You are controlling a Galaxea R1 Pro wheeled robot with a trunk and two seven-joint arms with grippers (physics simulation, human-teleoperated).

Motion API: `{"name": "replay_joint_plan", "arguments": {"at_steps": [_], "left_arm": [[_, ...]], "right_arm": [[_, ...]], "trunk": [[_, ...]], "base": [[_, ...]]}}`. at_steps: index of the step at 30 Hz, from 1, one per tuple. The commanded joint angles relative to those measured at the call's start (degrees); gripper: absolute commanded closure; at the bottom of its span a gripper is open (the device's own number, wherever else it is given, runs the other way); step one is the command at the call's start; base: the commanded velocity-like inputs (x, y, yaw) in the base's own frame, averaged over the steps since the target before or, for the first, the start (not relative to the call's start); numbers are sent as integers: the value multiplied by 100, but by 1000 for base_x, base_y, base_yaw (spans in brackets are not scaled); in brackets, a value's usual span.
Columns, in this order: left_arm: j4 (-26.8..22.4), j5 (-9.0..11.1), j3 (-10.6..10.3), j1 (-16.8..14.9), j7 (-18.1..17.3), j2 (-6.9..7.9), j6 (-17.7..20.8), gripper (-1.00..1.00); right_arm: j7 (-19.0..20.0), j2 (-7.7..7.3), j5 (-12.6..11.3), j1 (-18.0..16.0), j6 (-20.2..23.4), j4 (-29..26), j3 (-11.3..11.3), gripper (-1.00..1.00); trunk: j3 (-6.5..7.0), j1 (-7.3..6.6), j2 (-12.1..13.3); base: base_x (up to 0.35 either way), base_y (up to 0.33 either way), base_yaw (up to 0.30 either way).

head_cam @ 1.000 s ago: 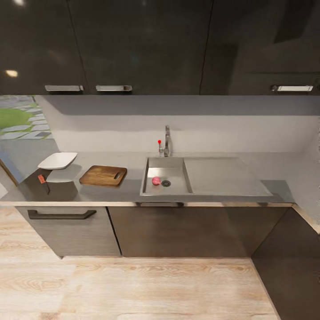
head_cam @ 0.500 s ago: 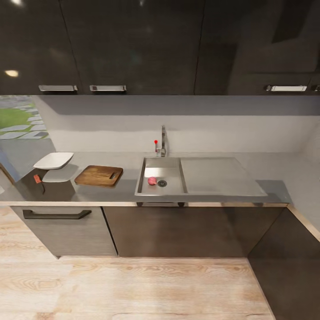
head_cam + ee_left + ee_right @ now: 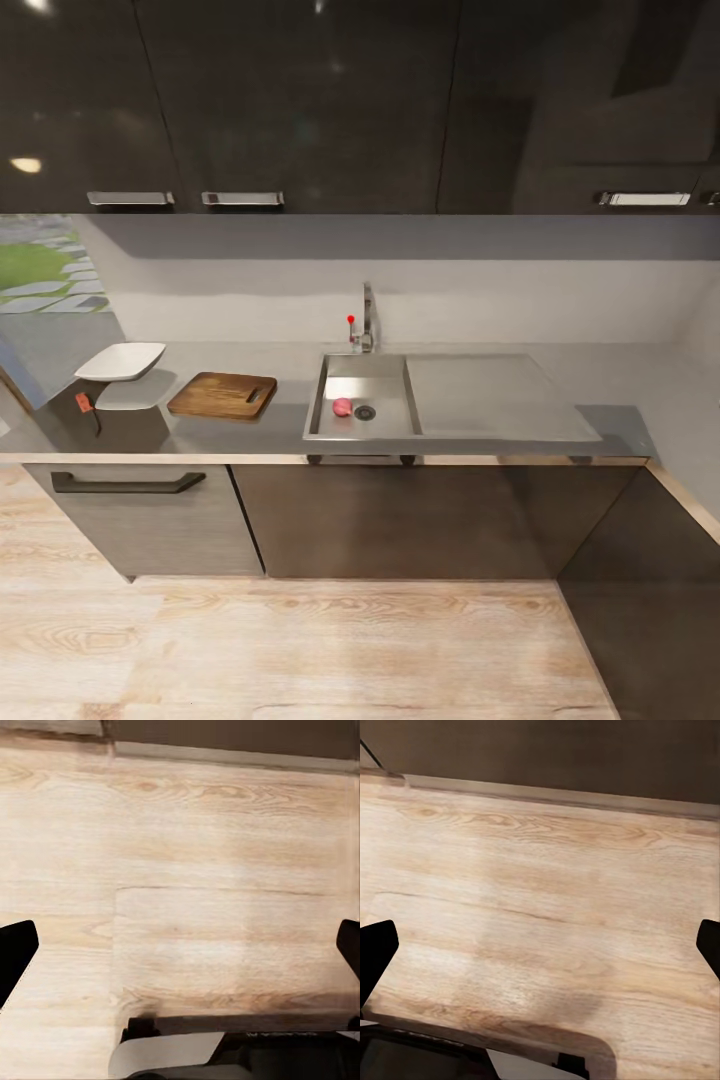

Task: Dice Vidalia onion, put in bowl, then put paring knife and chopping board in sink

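Note:
The Vidalia onion (image 3: 342, 407), a small pinkish-red ball, lies in the sink (image 3: 385, 372) beside the round dark drain (image 3: 365, 412). Left of the sink, the brown chopping board (image 3: 222, 395) lies flat on the grey countertop (image 3: 480, 400). Further left stands the white square bowl (image 3: 120, 361). A small slim dark piece with a red-orange end (image 3: 86, 403), apparently the paring knife, sits near the counter's left front. My left gripper (image 3: 180, 945) and right gripper (image 3: 540, 945) are both open, empty, over the wooden floor, well short of the counter.
A chrome tap (image 3: 367, 315) with a red knob rises behind the sink. Dark wall cabinets (image 3: 300, 100) hang above the counter. Below it are dark base cabinets, with a drawer handle (image 3: 125, 484) at the left. A second cabinet run (image 3: 650, 570) closes the right corner. Wooden floor (image 3: 300, 650) lies in front.
The whole head view shifted a little between the earliest frame and the middle one, so the camera moved; since then it has held still. Nothing on the counter moved.

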Motion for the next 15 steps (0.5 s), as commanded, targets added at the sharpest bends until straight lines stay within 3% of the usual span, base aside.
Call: {"name": "replay_joint_plan", "arguments": {"at_steps": [1,4,7,11,13,15], "left_arm": [[-388,-14,-10,-151,-11,-105,362,-100],[-1064,-215,-172,-401,11,-283,1047,-100],[-1946,-456,-537,-538,22,-407,1744,-100],[-3015,-551,-901,-595,26,-464,2461,-100],[-3381,-559,-953,-654,25,-521,2750,-100],[-3907,-564,-997,-813,19,-641,3337,-100]], "right_arm": [[38,5,60,0,-13,-9,-49,-100],[38,4,60,0,-13,-9,-53,-100],[-2,1,63,0,-13,28,-60,-100],[-334,2,68,0,-13,146,-55,-100],[-482,3,68,0,-13,161,-48,-100],[-627,4,68,0,-11,171,-41,-100]], "trunk": [[-11,3,-10],[-11,3,-10],[-11,3,-10],[-11,3,-10],[-11,3,-10],[-11,3,-10]], "base": [[0,0,0],[0,0,0],[0,0,0],[0,0,0],[0,0,0],[0,0,0]]}}
